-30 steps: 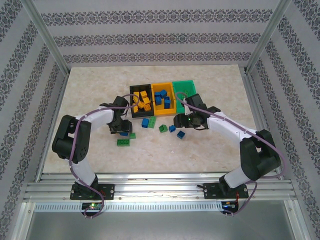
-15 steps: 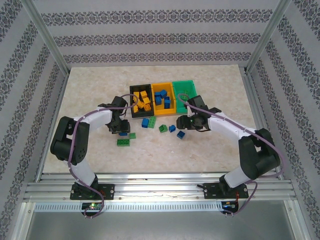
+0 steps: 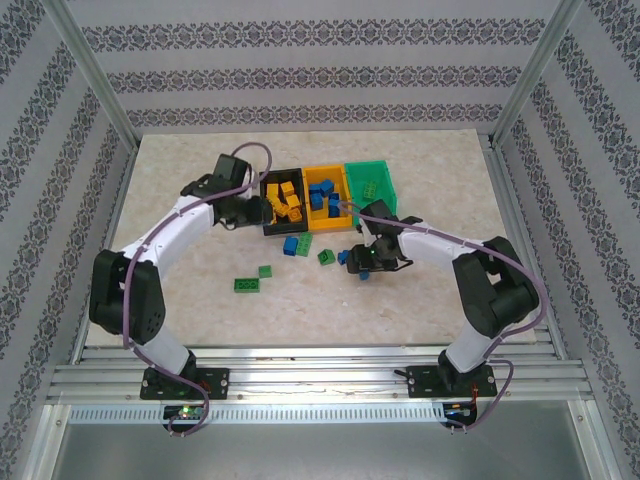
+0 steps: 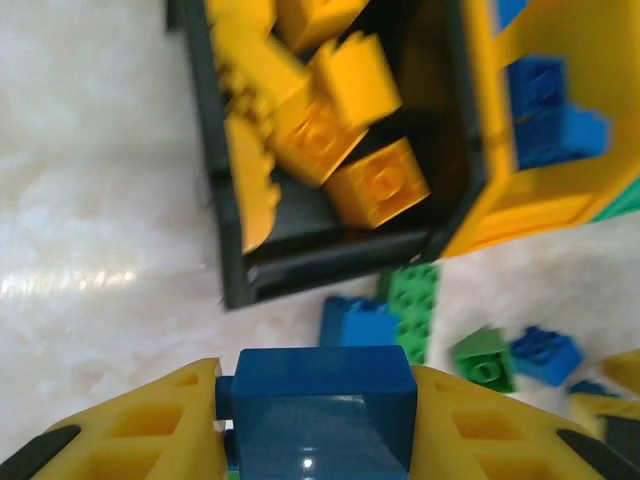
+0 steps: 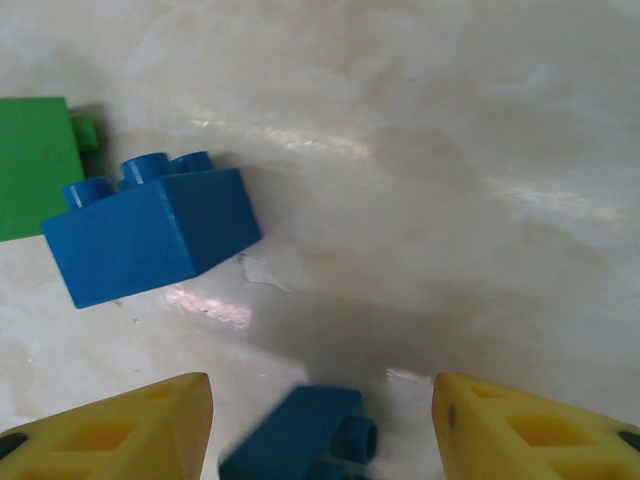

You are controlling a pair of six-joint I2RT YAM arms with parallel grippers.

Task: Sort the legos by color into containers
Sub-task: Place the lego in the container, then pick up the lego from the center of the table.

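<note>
My left gripper [image 4: 315, 388] is shut on a blue lego [image 4: 322, 400], held above the table just in front of the black container [image 4: 300, 270], which holds yellow legos [image 4: 340, 140]. To its right is the orange container [image 4: 530, 210] with blue legos inside. From above, the left gripper [image 3: 254, 210] hangs at the black container's [image 3: 266, 205] left side. My right gripper [image 5: 322, 420] is open, low over the table, with a small blue lego [image 5: 300, 440] lying between its fingers. A larger blue lego [image 5: 150, 235] lies just beyond. The green container [image 3: 372, 172] stands at the right of the row.
Loose legos lie in front of the containers: two green ones [image 3: 247, 285] at the left, a blue and green pair [image 3: 295, 246], a green one [image 3: 326, 257] and blue ones [image 3: 344, 257] by the right gripper [image 3: 366, 264]. Metal frame posts [image 3: 90, 80] and patterned walls ring the table.
My left gripper closed on a blue lego and lifted it back toward the black container's left side. My right gripper shifted slightly left and down over the blue legos, staying open.
</note>
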